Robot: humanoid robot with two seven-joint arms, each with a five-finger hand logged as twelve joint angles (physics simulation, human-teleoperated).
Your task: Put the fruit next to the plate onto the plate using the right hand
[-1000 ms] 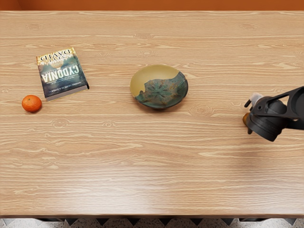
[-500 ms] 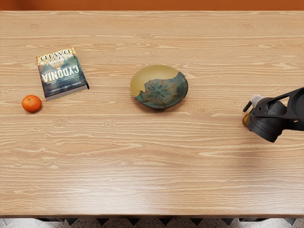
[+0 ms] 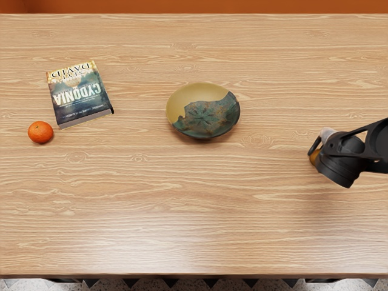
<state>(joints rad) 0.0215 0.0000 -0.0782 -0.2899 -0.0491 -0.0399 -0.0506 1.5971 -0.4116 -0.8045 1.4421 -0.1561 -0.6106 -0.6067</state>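
Wooden table (image 3: 182, 206) seen from above at a slant, with a strip of orange wall (image 3: 194, 6) along the far edge. The fruit (image 3: 313, 157) to be moved lies on the table towards the right side. Only a small orange sliver of it shows, at the left edge of the right hand (image 3: 339, 160), which covers the remainder. The hand sits directly over and against the fruit, low to the table, and its arm (image 3: 377, 140) enters from the right edge of the picture. Whether the hand has closed on the fruit or is only set around it cannot be told from this view. The plate (image 3: 203, 84), a shallow dish glazed in yellow and blue-green, stands near the middle of the table, well apart from the fruit, to the picture's left of it and a little farther from the viewer. The coming move therefore turns on this direction: once the fruit is held, the hand must carry it leftwards and slightly away, across bare wood, with nothing between fruit and plate. What shows of the fruit is too little to tell whether it has a long axis that would govern the grasp. A book (image 3: 79, 92) lies flat farther left, and beside its near corner rests a tangerine (image 3: 40, 131), much farther from the plate and from the right hand. The left arm is not in view.
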